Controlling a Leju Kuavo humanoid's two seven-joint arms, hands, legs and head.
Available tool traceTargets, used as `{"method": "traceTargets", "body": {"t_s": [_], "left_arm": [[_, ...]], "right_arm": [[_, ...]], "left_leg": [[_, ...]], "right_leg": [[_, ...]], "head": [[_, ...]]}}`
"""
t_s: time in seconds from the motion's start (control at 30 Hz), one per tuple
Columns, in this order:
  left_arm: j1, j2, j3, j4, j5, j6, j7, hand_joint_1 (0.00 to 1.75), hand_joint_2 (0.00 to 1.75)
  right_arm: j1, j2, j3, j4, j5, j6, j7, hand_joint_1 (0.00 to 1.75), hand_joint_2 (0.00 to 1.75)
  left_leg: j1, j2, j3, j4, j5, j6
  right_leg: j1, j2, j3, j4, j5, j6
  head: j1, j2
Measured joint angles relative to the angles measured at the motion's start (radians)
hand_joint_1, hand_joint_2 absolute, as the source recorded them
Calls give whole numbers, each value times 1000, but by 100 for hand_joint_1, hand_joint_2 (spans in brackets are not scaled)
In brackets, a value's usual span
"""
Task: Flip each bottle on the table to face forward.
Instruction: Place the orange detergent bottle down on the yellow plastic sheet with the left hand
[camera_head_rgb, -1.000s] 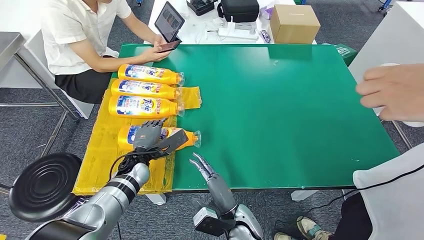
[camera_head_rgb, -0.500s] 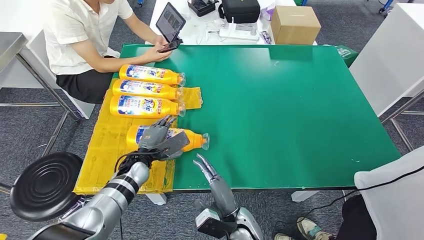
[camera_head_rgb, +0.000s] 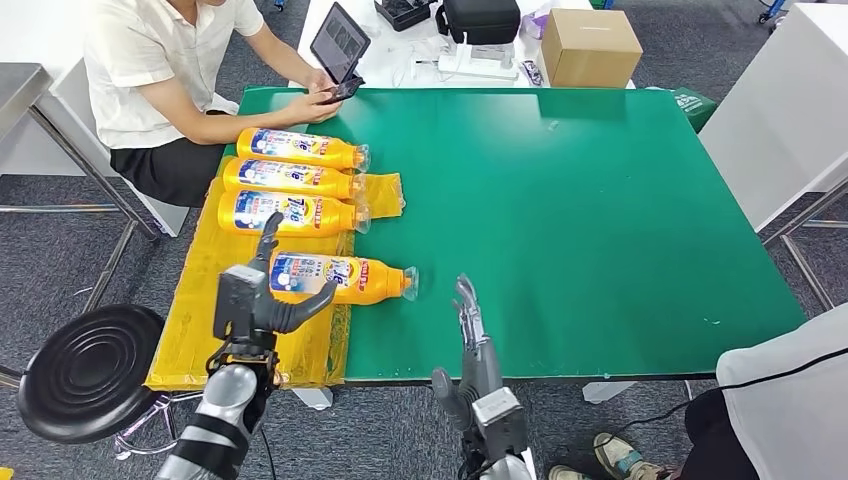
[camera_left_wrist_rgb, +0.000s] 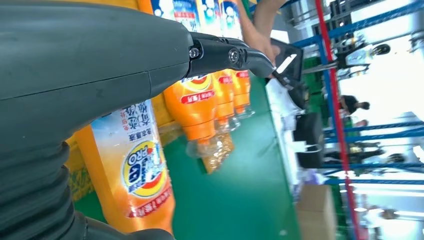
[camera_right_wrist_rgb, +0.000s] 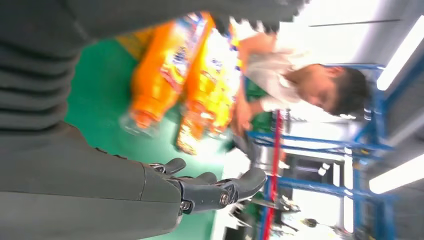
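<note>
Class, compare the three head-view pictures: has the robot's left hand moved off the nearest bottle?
Yes. The left hand has drawn back toward the robot and leftward, off the nearest bottle, which now shows its label, to above the yellow sheet.

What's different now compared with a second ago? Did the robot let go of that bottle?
Yes. The left hand, which lay over the nearest bottle, has drawn back off it, fingers apart, so the label now shows. The bottle has shifted slightly toward its cap end. The right hand has moved right along the table's near edge. A person's hand at right is gone. The three far bottles stayed put.
</note>
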Motion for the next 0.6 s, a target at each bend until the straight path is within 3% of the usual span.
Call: {"method": "traceTargets", "body": {"t_s": [0.2, 0.3, 0.33, 0.43, 0.6], "left_arm": [[88, 18, -19, -123, 83, 0, 6, 0, 175], [147, 22, -21, -177, 192, -39, 18, 0, 44], [172, 25, -21, -197, 230, -53, 20, 0, 44], [258, 39, -20, -260, 272, -51, 19, 0, 175], [362, 48, -16, -357, 265, 20, 12, 0, 175]], "right_arm": [[32, 9, -28, -100, 20, -122, 0, 0, 175], [41, 9, -30, -119, -20, -120, 0, 0, 44], [46, 9, -35, -115, -47, -85, 7, 0, 0], [71, 17, -61, -93, -77, -22, 65, 0, 0], [91, 47, -102, -72, 49, -178, 126, 0, 0]], "left_leg": [[0, 0, 0, 0, 0, 0], [0, 0, 0, 0, -1, 0], [0, 0, 0, 0, -2, 0], [0, 0, 0, 0, -3, -1], [0, 0, 0, 0, -4, -2]], "right_leg": [[0, 0, 0, 0, 0, 0], [0, 0, 0, 0, -1, 0], [0, 0, 0, 0, -1, 0], [0, 0, 0, 0, -2, -1], [0, 0, 0, 0, -3, -2]], "head": [[0, 0], [0, 0], [0, 0], [0, 0], [0, 0]]}}
